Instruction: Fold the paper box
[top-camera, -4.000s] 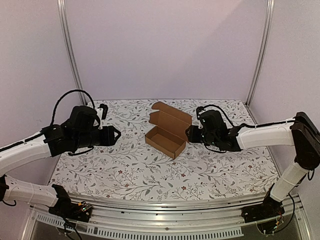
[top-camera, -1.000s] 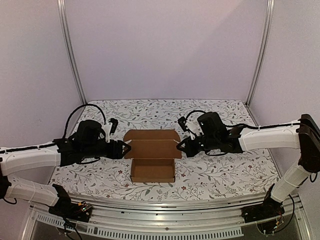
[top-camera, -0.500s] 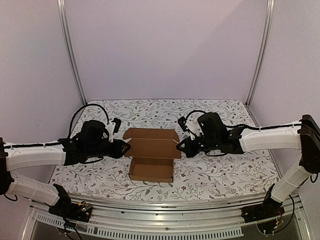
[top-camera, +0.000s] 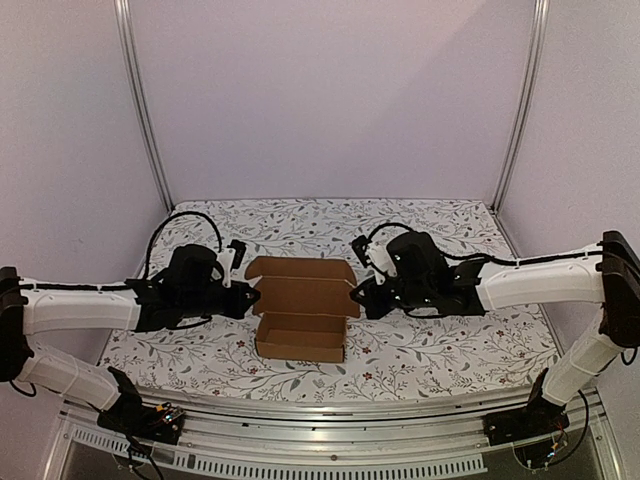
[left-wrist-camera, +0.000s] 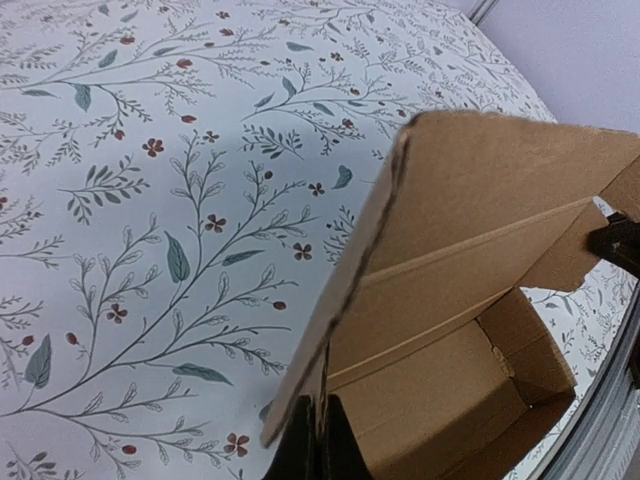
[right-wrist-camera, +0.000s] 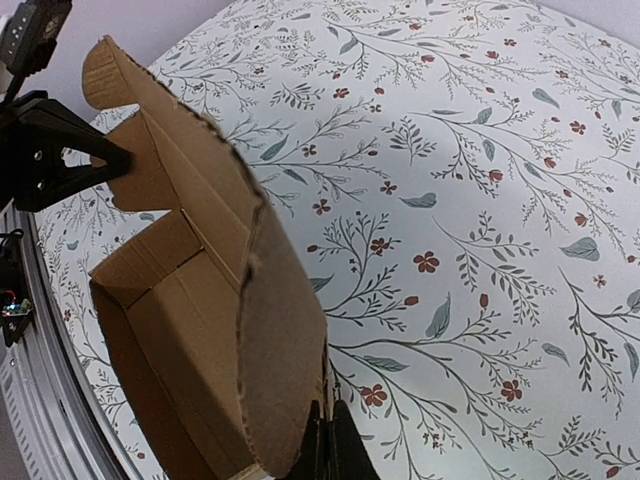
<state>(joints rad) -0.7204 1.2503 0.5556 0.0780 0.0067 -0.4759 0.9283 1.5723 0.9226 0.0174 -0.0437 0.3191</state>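
The paper box (top-camera: 301, 312) is plain brown cardboard, a slim open tray with its lid standing up behind it, in the middle of the table. My left gripper (top-camera: 254, 294) is shut on the lid's left side flap (left-wrist-camera: 345, 300). My right gripper (top-camera: 357, 295) is shut on the lid's right side flap (right-wrist-camera: 285, 370). In the left wrist view the tray's inside (left-wrist-camera: 440, 390) shows to the right of the pinched flap. In the right wrist view the tray (right-wrist-camera: 160, 340) lies to the left, and the left gripper's black fingers (right-wrist-camera: 50, 150) hold the far flap.
The table has a white cloth with a floral print (top-camera: 430, 345). A metal rail (top-camera: 330, 410) runs along the near edge. Grey walls and two upright metal posts (top-camera: 140, 100) close the back.
Four seconds ago the box sat angled farther back with the left gripper apart from it and the right one open at the lid's right edge. Since then it has been turned square and drawn nearer, and both grippers hold its lid flaps.
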